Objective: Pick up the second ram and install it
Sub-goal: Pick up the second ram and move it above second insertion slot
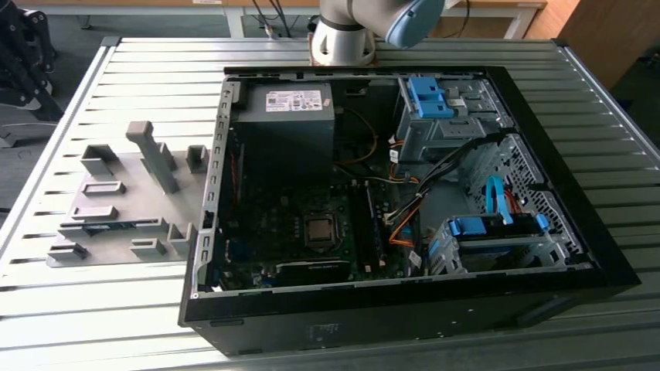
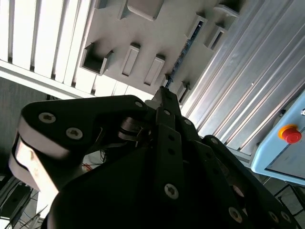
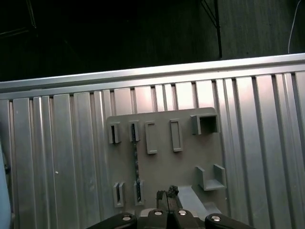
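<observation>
Picking up is the step in hand, and I judge it has not started yet. The second ram (image 1: 108,225) stands on its thin edge in a slot of the grey holder (image 1: 124,182). The holder lies on the counter (image 1: 83,309), at the exterior view's left of the open computer case (image 1: 413,313).

The end effector (image 3: 167,194) hangs well above the holder and looks down at it. Its two fingers look pressed close together, and they hold nothing. In the first wrist view the blue stick is a little to one side of the tips, not right under them.

To grab the stick, the fingers would need to open first. They would need to line up over the stick, one on each flat side. It is thin and could be easy to miss, so the way down should be straight and slow. The holder's grey posts stand close by, so the fingers should not bump them.
</observation>
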`<state>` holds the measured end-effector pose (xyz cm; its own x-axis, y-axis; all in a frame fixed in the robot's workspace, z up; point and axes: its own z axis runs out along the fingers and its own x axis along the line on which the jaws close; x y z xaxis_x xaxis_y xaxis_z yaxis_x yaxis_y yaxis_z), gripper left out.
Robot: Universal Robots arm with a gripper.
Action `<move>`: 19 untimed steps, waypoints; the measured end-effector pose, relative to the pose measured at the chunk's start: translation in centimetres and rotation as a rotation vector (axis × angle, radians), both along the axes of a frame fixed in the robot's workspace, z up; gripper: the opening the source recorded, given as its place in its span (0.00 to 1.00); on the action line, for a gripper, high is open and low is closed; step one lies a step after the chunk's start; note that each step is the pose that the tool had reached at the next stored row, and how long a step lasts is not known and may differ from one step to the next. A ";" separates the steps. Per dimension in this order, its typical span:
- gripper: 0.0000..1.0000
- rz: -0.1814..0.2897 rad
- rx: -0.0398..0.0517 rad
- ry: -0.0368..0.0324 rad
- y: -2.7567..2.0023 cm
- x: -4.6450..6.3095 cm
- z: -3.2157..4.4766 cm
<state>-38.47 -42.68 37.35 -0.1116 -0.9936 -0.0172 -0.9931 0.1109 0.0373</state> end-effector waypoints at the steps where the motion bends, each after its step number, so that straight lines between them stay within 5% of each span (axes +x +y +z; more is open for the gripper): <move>1: 0.11 0.017 0.0000 -0.0001 0.00 0.0 -0.01; 5: 0.11 0.088 0.0000 0.0000 0.00 0.0 -0.04; 11: 0.11 0.104 -0.0001 -0.0029 -0.68 -0.5 -0.39; 14: 0.35 0.106 -0.0008 -0.0096 -1.05 -0.7 -0.84; 19: 0.42 0.090 -0.0011 -0.0122 -1.27 -0.9 -1.72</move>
